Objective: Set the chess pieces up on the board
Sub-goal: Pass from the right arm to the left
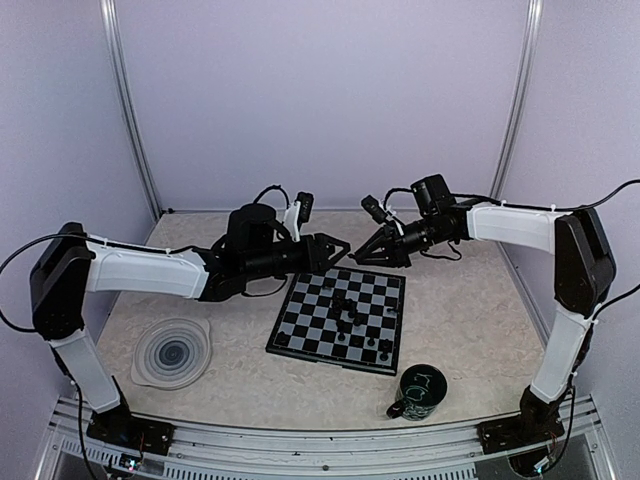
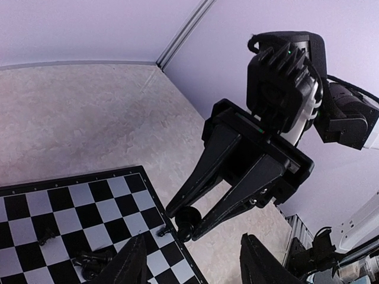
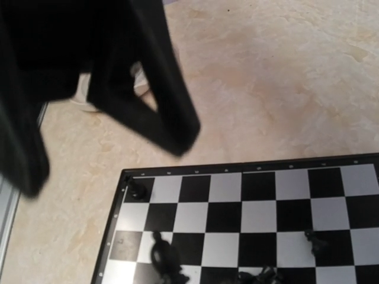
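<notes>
One piece [image 2: 186, 222] aloft at the one board's [image 1: 310, 322] far edge!
The right tool [image 1: 357, 259] clenches it; the left tool [image 1: 338, 253], facing, is released and empty. Other pieces [image 1: 352, 318] dot the squares, too small to count; one mug [image 1: 418, 392], one plate [image 1: 172, 352].

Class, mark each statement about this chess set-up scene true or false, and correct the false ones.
1. The dark green mug stands on the board. False: it stands on the table, off the board's near right corner.
2. The right gripper pinches a small black chess piece. True.
3. The round grey plate lies right of the board. False: it lies to its left.
4. The left gripper is open. True.
</notes>
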You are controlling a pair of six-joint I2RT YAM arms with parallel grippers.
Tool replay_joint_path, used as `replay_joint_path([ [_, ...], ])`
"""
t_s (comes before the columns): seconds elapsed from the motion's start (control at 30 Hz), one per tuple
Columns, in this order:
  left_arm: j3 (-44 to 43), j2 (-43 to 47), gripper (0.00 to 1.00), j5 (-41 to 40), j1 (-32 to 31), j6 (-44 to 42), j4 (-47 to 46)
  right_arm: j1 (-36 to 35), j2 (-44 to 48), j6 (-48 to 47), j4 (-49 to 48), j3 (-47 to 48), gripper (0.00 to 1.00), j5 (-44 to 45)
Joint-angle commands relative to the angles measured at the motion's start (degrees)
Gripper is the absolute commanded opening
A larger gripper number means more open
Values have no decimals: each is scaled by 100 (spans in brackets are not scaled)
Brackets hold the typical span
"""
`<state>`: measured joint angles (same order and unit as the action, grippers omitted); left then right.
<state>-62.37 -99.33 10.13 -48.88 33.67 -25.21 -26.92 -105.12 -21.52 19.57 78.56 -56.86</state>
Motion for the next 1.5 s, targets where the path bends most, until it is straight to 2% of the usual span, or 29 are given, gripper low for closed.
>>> replay_joint_path([
  [0.0,-326,-216,52,258,-86,85,123,3,63,52,-95,-81,15,-227],
  [0.57,-698,-703,31,652,-95,219,236,3,62,-89,31,-102,17,-290],
  [0.93,-609,-678,12,583,-78,130,166,3,90,-279,99,-161,18,-206],
  [1.1,-589,-637,7,742,-13,83,118,7,78,-539,337,-71,27,-254],
  [1.2,-659,-481,5,735,28,-276,654,84,197,-734,634,30,35,-242],
  [1.3,-713,-204,4,568,-4,-865,1715,301,395,-886,812,-8,42,-161],
  [1.47,-591,426,5,340,-147,-1530,3356,1152,653,-686,508,-383,50,-225],
])
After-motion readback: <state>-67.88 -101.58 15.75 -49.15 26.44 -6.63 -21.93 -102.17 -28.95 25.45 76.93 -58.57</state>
